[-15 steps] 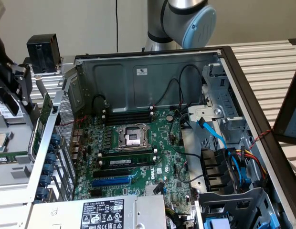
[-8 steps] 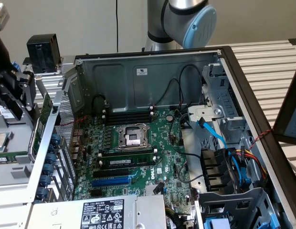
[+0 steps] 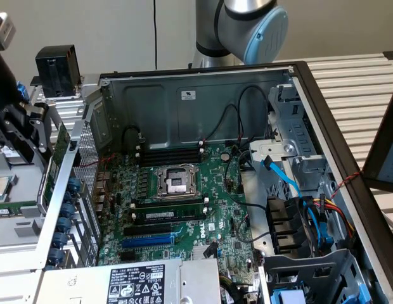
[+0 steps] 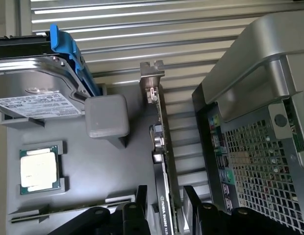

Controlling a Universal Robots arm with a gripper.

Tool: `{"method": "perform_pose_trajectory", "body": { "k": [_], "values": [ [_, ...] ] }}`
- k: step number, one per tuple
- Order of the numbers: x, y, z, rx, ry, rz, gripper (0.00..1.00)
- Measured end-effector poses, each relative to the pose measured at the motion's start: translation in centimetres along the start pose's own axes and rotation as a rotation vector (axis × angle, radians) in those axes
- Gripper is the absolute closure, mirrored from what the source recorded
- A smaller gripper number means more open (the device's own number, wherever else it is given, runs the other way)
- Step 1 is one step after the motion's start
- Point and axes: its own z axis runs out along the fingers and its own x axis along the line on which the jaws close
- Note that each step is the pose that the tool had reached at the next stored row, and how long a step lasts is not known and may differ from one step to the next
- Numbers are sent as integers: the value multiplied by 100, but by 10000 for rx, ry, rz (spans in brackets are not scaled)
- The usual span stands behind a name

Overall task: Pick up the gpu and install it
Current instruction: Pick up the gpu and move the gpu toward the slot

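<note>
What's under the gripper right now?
The gpu, standing on edge in the tray, straddled by the open gripper. Its lower edge and whatever holds it are covered.

The motherboard [image 3: 228,190] is green, the drive carrier [image 4: 63,44] blue, the bracket [image 4: 153,73] on the gpu [image 4: 161,147] silver

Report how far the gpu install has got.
Done: the gripper is lined up over the gpu, which stands on edge in the grey tray. In hand: nothing; the jaws are open either side of it. Left: the gpu is not lifted, and the blue card slot is empty.
</note>
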Motion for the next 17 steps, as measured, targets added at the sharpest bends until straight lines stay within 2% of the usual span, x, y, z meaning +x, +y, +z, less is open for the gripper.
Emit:
{"method": "perform_pose_trajectory", "body": {
  "k": [7, 10, 13, 17],
  "values": [
    [-6, -22, 102, -1, -8, 36, 58],
    [-1, -7, 121, 50, -20, 50, 58],
    [7, 18, 151, 172, -40, 38, 58],
    [18, 7, 209, 185, -42, 37, 58]
  ]
}}
